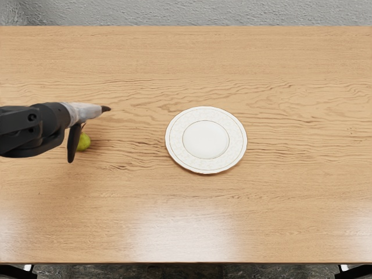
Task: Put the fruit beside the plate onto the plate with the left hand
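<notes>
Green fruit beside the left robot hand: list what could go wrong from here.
1. The left robot hand is open, with the small round green fruit partly hidden behind its thumb; a nudge could roll it away.
2. The plate lies well to the right; a weak grip might drop the fruit on the way.

wood-grain counter (186, 221) with a soft sheen near its front edge; glossy white ceramic-looking plate (175, 139); smooth yellow-green fruit (85, 141); matt dark-and-grey left hand (80, 116).
</notes>
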`<state>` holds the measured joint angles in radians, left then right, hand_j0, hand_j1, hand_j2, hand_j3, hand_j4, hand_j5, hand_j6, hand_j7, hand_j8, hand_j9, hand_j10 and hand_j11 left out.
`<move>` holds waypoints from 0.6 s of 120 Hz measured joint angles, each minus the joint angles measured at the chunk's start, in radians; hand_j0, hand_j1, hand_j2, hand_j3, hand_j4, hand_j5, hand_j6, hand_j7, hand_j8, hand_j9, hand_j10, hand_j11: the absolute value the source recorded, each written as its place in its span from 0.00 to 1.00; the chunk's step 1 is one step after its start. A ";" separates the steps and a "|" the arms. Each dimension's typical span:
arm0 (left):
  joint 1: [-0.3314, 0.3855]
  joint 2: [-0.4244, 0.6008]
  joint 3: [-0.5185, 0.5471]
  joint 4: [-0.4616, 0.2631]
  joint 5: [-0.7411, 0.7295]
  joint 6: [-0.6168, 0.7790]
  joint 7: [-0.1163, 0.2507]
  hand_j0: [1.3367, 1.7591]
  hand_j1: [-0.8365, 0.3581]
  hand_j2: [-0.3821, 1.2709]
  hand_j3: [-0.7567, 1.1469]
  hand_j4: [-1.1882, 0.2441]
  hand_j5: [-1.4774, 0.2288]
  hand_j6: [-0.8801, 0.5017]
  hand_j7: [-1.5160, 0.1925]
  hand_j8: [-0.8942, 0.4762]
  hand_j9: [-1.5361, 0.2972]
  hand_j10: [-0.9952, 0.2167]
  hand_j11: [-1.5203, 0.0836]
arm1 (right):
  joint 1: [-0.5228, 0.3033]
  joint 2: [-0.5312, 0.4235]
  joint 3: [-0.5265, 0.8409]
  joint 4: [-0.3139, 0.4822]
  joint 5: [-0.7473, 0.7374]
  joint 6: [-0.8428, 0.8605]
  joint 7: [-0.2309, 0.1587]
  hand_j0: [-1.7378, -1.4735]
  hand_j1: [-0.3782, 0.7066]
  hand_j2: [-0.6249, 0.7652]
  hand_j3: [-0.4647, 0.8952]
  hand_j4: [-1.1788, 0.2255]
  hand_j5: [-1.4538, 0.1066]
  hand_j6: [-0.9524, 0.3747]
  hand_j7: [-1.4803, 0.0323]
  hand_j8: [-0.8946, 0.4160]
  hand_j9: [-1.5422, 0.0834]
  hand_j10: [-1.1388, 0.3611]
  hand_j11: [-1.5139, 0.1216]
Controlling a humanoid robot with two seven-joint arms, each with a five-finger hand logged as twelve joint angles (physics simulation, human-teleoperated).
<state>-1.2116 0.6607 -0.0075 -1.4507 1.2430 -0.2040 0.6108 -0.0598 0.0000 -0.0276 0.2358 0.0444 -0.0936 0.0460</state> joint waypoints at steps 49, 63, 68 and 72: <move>0.033 0.001 0.001 0.026 0.026 0.022 0.000 0.76 0.89 0.25 0.40 0.75 0.78 0.56 0.81 0.57 0.76 0.73 0.86 | 0.000 0.000 0.000 0.000 0.000 0.000 0.000 0.30 0.05 0.45 0.34 0.82 0.91 0.70 0.96 0.66 0.93 0.74 0.91; 0.050 0.000 0.001 0.029 0.055 0.026 0.000 0.76 0.83 0.25 0.40 0.71 0.74 0.52 0.76 0.53 0.72 0.68 0.82 | 0.001 0.000 0.000 0.000 0.000 0.000 0.000 0.30 0.05 0.45 0.34 0.82 0.91 0.70 0.96 0.66 0.93 0.74 0.91; 0.053 0.000 0.001 0.029 0.064 0.028 0.000 0.76 0.82 0.25 0.40 0.70 0.73 0.51 0.75 0.52 0.71 0.67 0.81 | 0.001 0.000 0.000 0.000 0.000 0.000 0.000 0.30 0.05 0.45 0.34 0.82 0.91 0.70 0.96 0.66 0.93 0.74 0.91; 0.053 0.000 0.001 0.030 0.069 0.034 0.000 0.76 0.81 0.26 0.40 0.70 0.73 0.50 0.75 0.51 0.71 0.67 0.80 | 0.001 0.000 0.000 0.000 0.000 0.000 0.000 0.30 0.05 0.45 0.34 0.82 0.91 0.70 0.96 0.66 0.93 0.74 0.91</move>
<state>-1.1581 0.6611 -0.0060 -1.4211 1.3119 -0.1697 0.6109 -0.0590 0.0000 -0.0276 0.2360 0.0444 -0.0936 0.0460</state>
